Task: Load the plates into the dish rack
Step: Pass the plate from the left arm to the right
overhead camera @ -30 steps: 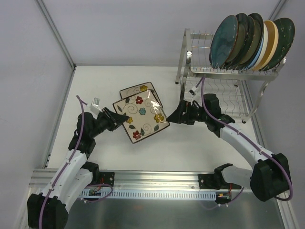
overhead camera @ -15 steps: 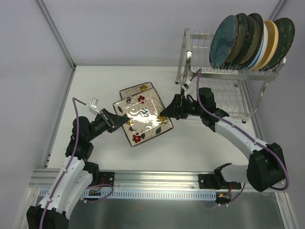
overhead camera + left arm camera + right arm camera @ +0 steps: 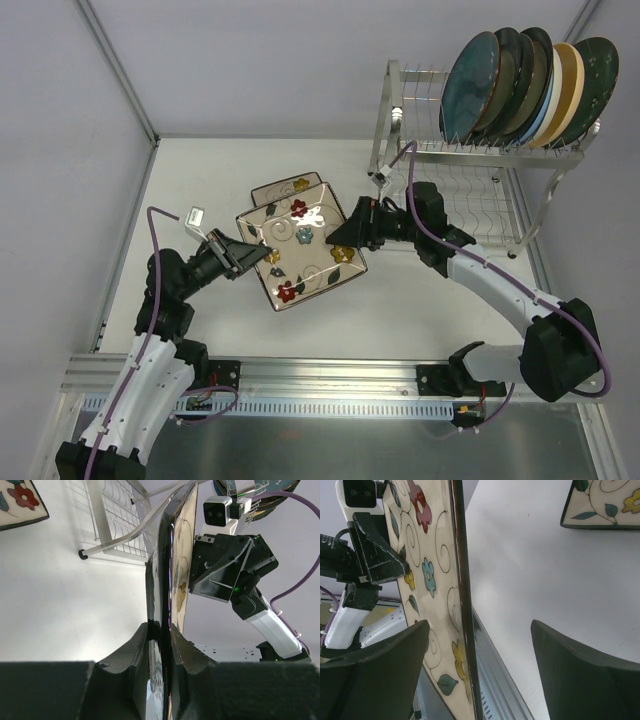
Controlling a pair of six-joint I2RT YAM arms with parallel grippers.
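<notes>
— From above, the held square plate (image 3: 300, 245) covers the flat square plate (image 3: 290, 188) on its side toward the near edge of the table (image 3: 200, 180).
— And the round plates (image 3: 520, 85) in the dish rack (image 3: 470, 150) overlap; only the front one shows its face.
— The left wrist view has the held square plate edge-on, cut off at the bottom.
— The right gripper (image 3: 338, 238) does not touch its rim yet.

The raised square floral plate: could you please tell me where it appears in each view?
Top external: the held plate, centre, tilted.
Left wrist: held plate edge-on, running up the middle.
Right wrist: held plate left of centre, flowered face showing.
Shared landmark: the second floral plate, flat on the table: top-left in left wrist, top-right in right wrist.
</notes>
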